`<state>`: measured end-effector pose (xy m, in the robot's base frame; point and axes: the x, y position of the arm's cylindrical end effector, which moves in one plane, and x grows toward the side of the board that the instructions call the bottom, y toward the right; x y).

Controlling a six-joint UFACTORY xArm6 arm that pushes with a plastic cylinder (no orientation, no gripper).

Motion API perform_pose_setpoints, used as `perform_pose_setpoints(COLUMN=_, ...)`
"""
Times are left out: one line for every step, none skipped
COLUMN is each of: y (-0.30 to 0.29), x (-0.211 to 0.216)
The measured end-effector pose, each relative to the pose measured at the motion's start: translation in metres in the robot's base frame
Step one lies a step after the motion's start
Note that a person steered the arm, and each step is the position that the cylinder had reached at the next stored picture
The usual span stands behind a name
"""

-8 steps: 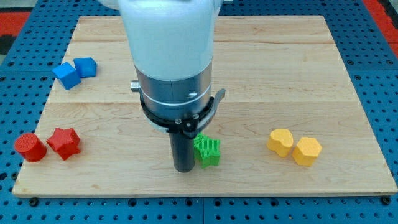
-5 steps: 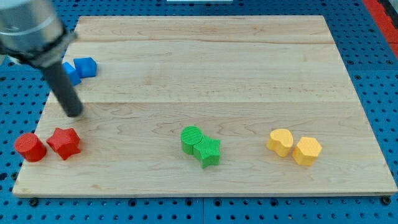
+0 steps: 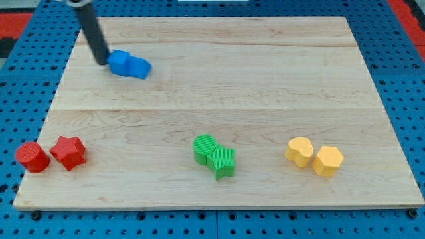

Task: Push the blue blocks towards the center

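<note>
Two blue blocks (image 3: 129, 64), touching each other and blurred, sit just right of my tip (image 3: 101, 62), which seems to press their left side, yet on the tabletop (image 3: 265, 79) they remain well short of the center, so most pushing is left; no gripper exists

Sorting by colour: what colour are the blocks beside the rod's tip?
Blue, right of my tip, in the camera view.

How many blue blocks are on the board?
2: both near the view's top left, touching, one blue block beside my tip, the other blue block on its right. None seems hidden.
</note>
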<state>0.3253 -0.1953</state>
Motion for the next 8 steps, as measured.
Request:
perform_pose_setpoints(y=-0.003, x=0.009)
perform_pose_setpoints(y=0.029, x=0.008)
perform_pose_setpoints(y=0.044, x=0.031)
perform_pose_setpoints(y=0.059, x=0.039)
perform_pose_setpoints(y=0.057, x=0.009)
perform_pose_setpoints(y=0.076, x=0.005)
perform_pose_setpoints(y=0.083, x=0.007)
perform_pose_setpoints(y=0.083, x=0.007)
